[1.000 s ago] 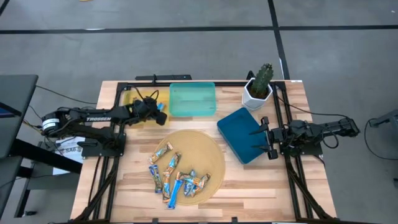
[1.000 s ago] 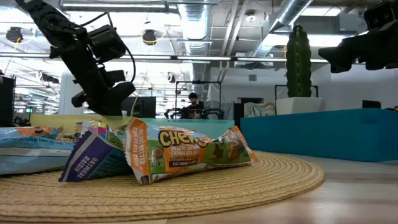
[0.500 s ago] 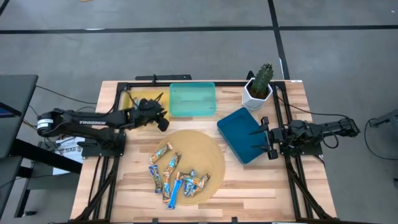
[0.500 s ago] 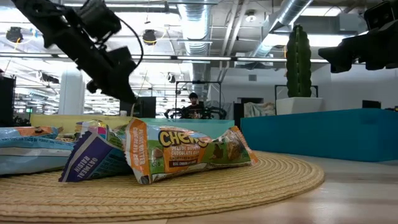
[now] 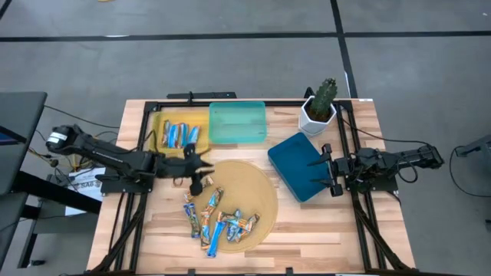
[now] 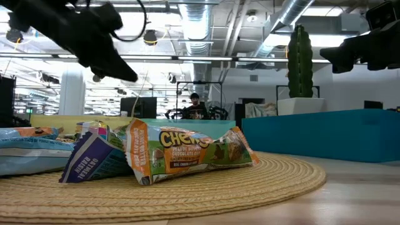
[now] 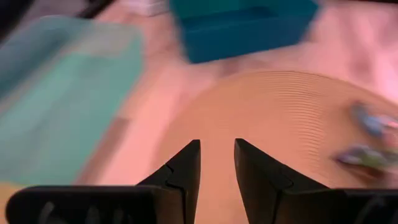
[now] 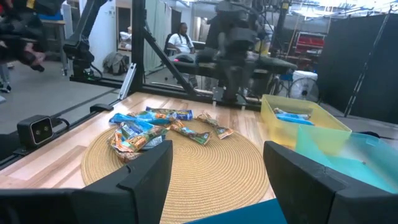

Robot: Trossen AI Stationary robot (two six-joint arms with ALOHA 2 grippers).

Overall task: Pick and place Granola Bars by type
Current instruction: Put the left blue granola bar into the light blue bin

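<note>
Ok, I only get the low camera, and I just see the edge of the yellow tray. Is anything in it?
Observer: Yes, a few granola bars lie side by side in the yellow tray.
Operator: And the tray next to it?
Observer: The teal tray looks empty from above.
Operator: Is the left arm holding a snack?
Observer: No. The left arm has its jaws apart with nothing between them, above the far left edge of the woven mat.
</note>
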